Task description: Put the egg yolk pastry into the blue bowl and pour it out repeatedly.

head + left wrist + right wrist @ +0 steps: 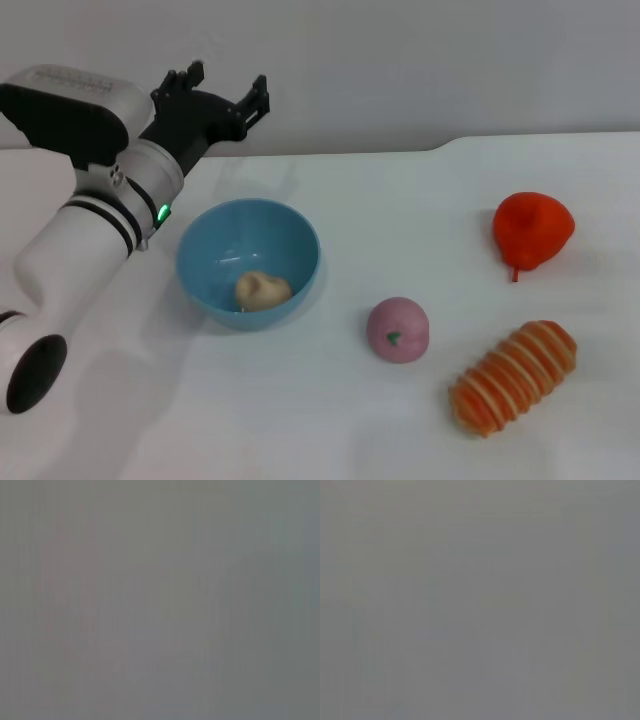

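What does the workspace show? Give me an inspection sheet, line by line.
Surface: white table.
Job's things: egg yolk pastry lies inside the upright blue bowl.
Clutter: pink ball, ridged bread and red fruit-shaped piece lie apart to the bowl's right.
Grippers: left gripper open, raised behind the bowl, holding nothing; right gripper not in view.
Cables: nothing seen.
Surroundings: plain pale wall; wrist views show nothing.

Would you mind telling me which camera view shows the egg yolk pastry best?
The head view shows it best: the egg yolk pastry lies plainly inside the blue bowl, with the left gripper open above the table behind the bowl. Both wrist views show only a blank grey field, with no pastry in them.
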Controlling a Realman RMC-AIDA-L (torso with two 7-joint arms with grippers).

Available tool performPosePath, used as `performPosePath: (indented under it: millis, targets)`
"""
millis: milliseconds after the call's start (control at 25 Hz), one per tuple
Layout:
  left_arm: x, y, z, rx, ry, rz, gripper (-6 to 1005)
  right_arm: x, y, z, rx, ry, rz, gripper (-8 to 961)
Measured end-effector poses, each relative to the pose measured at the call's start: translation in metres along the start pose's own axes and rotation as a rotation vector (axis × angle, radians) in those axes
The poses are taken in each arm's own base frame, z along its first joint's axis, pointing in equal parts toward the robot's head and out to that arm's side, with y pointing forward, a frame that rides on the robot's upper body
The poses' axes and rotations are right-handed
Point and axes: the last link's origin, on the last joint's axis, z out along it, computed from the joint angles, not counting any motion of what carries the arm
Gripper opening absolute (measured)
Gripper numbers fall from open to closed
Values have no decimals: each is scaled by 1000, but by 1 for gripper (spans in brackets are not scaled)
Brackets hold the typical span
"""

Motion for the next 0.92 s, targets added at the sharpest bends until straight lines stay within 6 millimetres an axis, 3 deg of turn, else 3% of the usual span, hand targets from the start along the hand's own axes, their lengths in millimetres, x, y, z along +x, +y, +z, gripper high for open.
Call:
performPosePath:
  millis: [200,920]
  targets:
    - [-5,5,-2,-20,-12,8,817,0,3,2,-13,2,-48,580]
    - [-10,11,-9,-42,-7,14,813,6,9,0,-36,23,-66,580]
